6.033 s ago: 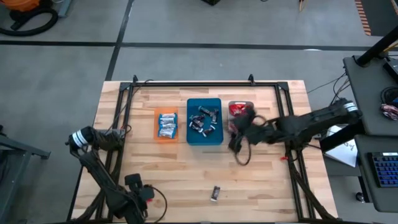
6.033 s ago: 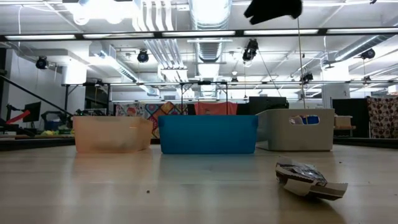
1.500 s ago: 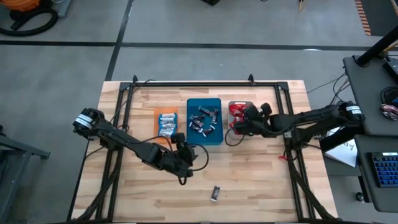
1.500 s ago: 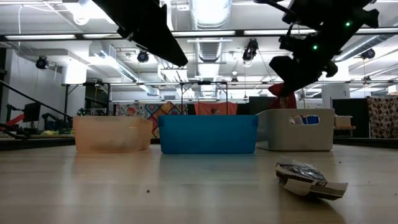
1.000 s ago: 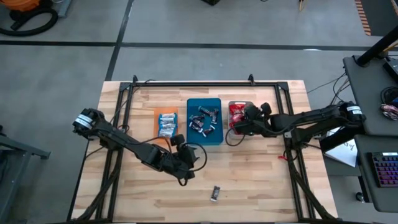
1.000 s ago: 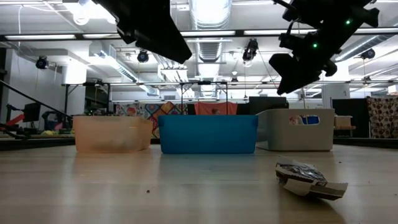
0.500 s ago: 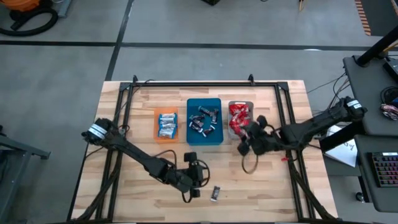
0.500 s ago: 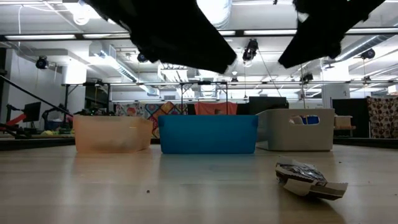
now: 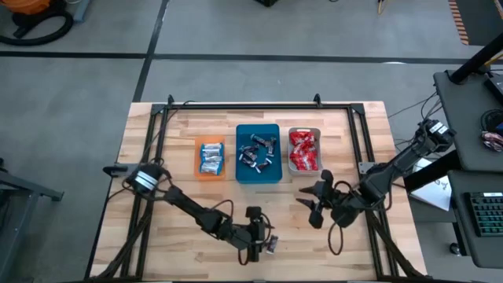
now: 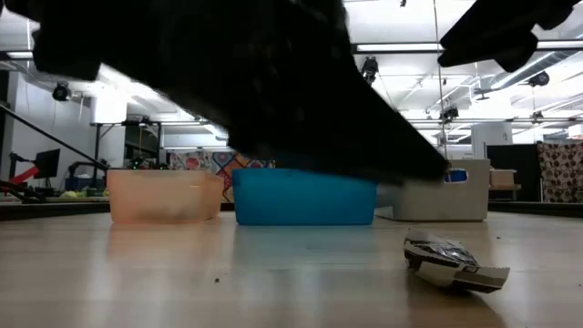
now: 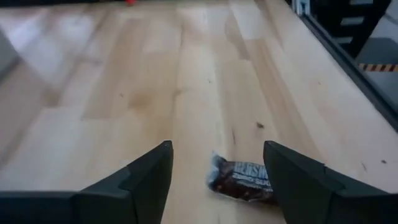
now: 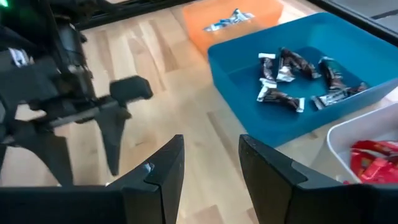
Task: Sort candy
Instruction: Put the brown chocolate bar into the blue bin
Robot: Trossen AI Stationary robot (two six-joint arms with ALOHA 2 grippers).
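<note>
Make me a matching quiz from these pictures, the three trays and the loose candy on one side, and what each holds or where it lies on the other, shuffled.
Things:
1. orange tray
2. teal tray
3. grey tray
4. loose candy

Descriptions:
A. red candies inside
B. on the bare table, between the left gripper's open fingers
C. dark brown candies inside
D. light blue-and-white candies inside

Pairs: 1-D, 2-C, 3-A, 4-B

The left gripper is at the loose candy without closing on it.
</note>
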